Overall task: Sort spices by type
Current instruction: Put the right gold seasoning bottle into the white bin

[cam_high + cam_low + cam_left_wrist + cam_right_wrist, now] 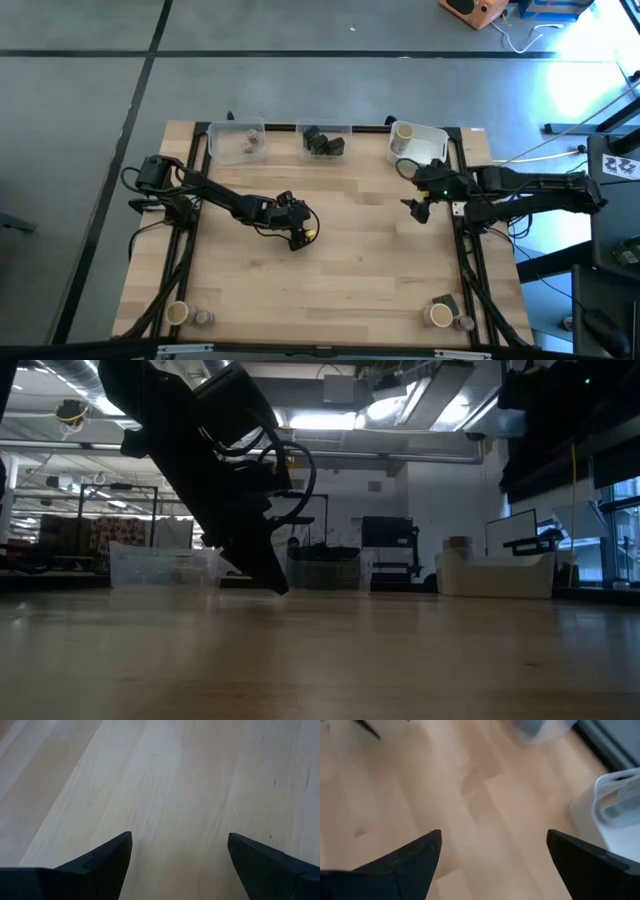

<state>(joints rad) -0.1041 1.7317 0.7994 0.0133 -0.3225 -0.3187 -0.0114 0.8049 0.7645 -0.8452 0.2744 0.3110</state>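
Note:
My left gripper (303,238) (180,840) hangs open over the bare middle of the table, holding nothing; in the low view its fingers (278,585) slant down close to the wood. My right gripper (413,210) (492,836) is open and empty too, over bare wood just near of the white tub (420,142) (620,805). A tan cylinder (177,314) and a pinkish jar (204,318) stand at the near left corner. At the near right corner stand a dark block (445,302), a tan cylinder (440,316) and a jar (465,322).
Three tubs line the far edge: a clear one (240,140) with brownish jars, a clear one (325,140) with dark blocks, and the white one with a tan cylinder (403,131). Bare wood lies between the grippers and the near corners.

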